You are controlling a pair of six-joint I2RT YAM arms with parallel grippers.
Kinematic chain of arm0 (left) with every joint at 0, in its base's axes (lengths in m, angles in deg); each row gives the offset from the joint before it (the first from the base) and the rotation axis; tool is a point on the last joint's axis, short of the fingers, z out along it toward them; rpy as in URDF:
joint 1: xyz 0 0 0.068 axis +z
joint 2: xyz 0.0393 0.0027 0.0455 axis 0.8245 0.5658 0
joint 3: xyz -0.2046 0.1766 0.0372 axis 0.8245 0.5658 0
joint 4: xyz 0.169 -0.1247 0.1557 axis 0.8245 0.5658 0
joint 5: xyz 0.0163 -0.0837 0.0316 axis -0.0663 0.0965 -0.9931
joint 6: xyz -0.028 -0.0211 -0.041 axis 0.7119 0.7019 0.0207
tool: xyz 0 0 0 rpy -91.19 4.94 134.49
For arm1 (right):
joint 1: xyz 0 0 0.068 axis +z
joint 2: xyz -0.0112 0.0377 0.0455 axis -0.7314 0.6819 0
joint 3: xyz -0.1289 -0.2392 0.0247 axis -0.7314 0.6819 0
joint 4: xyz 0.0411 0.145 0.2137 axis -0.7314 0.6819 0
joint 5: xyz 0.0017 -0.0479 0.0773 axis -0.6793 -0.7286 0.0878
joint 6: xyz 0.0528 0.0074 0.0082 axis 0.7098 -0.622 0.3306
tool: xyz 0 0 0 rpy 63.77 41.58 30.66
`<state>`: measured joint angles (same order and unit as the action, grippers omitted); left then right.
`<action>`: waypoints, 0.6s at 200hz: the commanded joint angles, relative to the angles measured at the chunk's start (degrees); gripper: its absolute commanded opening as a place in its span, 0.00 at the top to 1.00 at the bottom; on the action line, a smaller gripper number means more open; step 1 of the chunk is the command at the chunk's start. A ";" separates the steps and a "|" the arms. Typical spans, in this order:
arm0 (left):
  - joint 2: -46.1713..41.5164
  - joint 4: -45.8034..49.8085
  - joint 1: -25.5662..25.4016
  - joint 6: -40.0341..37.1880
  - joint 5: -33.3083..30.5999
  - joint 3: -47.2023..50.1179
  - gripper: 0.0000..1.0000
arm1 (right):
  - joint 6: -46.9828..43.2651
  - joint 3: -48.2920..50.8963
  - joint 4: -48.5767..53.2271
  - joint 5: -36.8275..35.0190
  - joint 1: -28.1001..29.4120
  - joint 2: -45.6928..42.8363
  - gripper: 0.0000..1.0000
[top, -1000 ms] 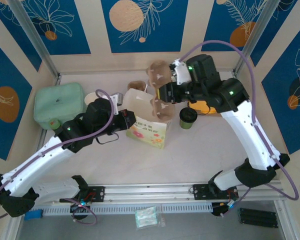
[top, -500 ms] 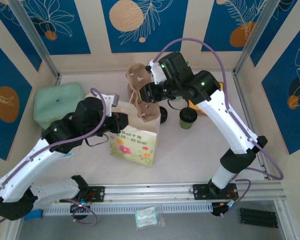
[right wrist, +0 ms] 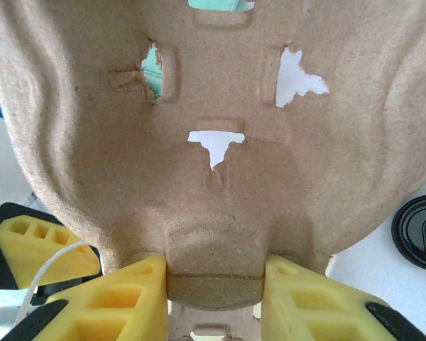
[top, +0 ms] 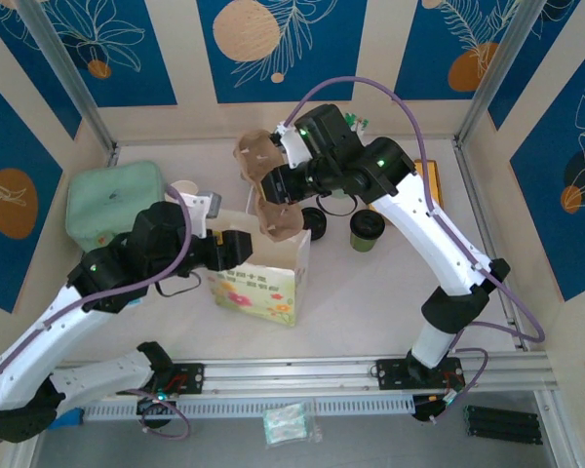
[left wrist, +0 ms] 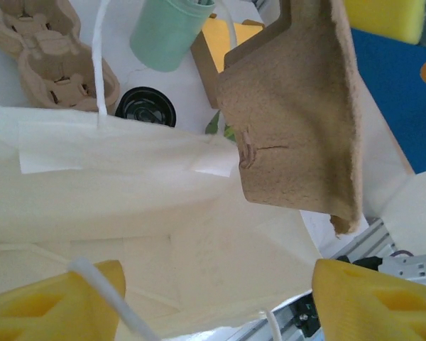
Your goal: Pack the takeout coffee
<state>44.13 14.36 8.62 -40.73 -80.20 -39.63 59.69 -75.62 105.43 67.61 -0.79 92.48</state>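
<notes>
Currently the takeout coffee [top: 367,229], a small green-and-white paper cup with a round black plastic lid, is standing on the pale table [top: 390,302] right of centre in the top view, outside everything and touched by neither arm. Just left of it a loose black lid [top: 315,222] is lying flat. The right gripper [right wrist: 214,291] is clamping its 2 yellow fingers on the narrow middle bridge of a brown moulded-pulp cup carrier [right wrist: 213,142], holding it over the mouth of the cream paper bag [top: 258,285] with a flower print at the centre of the frame. The left gripper [left wrist: 216,302] is sitting at the bag's near rim with its fingers wide apart; 1 white cord handle is lying across a finger, unclamped. By my reading, packing is at an early stage: the carrier is only reaching the bag's opening, and the coffee is waiting to be seated in it. Both of those steps are remaining.
</notes>
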 commanded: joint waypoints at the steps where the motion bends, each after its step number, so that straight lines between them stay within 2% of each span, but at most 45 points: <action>1: -2.26 -0.27 0.51 0.89 -1.05 0.53 0.22 | -0.68 -2.31 0.53 0.09 0.92 0.16 0.68; 13: -3.45 -0.26 0.50 1.49 -1.97 0.69 0.15 | -0.74 -2.67 0.61 -0.07 1.40 0.03 0.68; 28: -4.97 -0.62 0.50 2.47 -3.23 1.23 0.00 | -0.82 -3.23 0.79 -0.33 2.23 0.00 0.68; 63: -8.17 -0.26 0.50 5.32 -6.39 2.33 0.01 | -0.95 -4.17 1.05 -0.51 3.72 0.59 0.68; 88: -13.45 2.48 0.48 11.07 -14.57 5.28 0.01 | -1.27 -4.58 1.14 -0.61 5.08 0.97 0.68; 120: -22.16 9.86 0.45 22.53 -25.36 10.76 0.01 | -2.02 -5.06 1.57 -0.81 7.27 1.78 0.68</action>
<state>27.30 17.05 8.65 -28.40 -94.76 -31.85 59.23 -78.79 106.10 67.35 4.87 93.09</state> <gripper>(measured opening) 0.994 0.327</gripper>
